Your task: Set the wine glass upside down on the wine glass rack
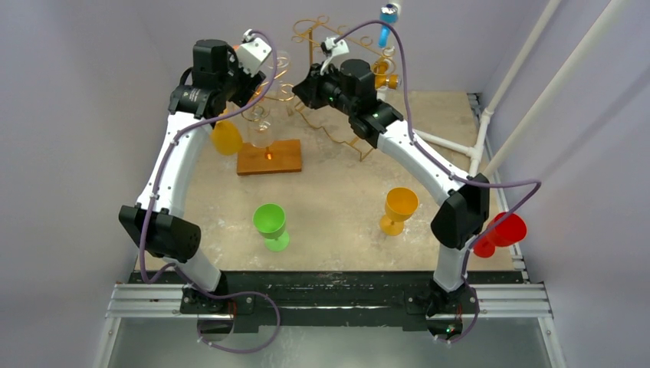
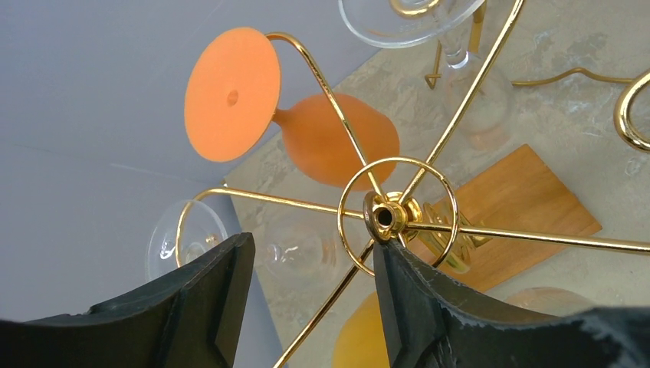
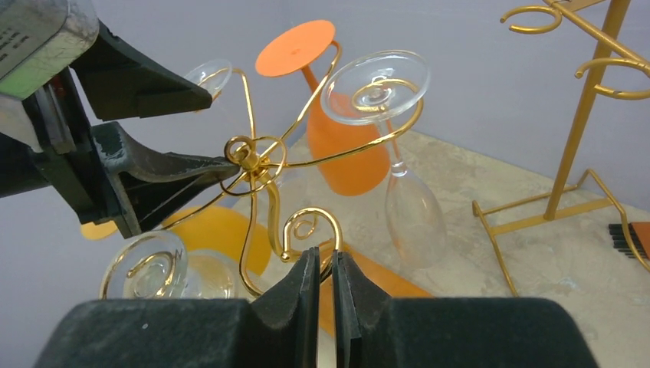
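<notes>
The gold wire wine glass rack (image 1: 277, 90) stands on a wooden base (image 1: 268, 157). Hanging upside down from its arms are an orange glass (image 2: 337, 138) and clear wine glasses (image 3: 398, 153) (image 2: 188, 234). My left gripper (image 2: 310, 253) is open at the rack's top. One finger (image 2: 398, 268) touches the central hub (image 2: 385, 216), and the other sits beside a clear glass foot, holding nothing. My right gripper (image 3: 325, 257) is shut on a curled gold arm (image 3: 314, 226) of the rack, lower down.
A second gold rack (image 1: 318, 34) at the back stands near a blue object on a white pole. A green glass (image 1: 270, 225) and a yellow glass (image 1: 398, 208) stand on the near table. A red glass (image 1: 498, 232) stands at the right edge, by the right arm.
</notes>
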### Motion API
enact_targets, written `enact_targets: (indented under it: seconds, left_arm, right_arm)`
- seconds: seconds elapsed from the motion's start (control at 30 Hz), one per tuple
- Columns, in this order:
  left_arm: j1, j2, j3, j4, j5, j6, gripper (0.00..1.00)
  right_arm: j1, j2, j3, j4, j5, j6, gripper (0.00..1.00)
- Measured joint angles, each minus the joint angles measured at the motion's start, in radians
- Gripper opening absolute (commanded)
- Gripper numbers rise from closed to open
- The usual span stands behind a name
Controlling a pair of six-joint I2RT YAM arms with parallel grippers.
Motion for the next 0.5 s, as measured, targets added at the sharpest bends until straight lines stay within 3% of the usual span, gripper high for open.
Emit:
enact_targets:
  seconds: [0.23, 0.5]
  left_arm:
    - [0.000, 0.002, 0.000, 0.007, -0.011, 0.001, 0.61]
    - [0.000, 0.015, 0.000, 0.050, -0.016, 0.002, 0.60]
  right_arm:
    - [0.029, -0.061, -0.071, 0.010, -0.002, 0.010, 0.13]
    - [0.158, -0.064, -0.090, -0.023, -0.120, 0.049, 0.13]
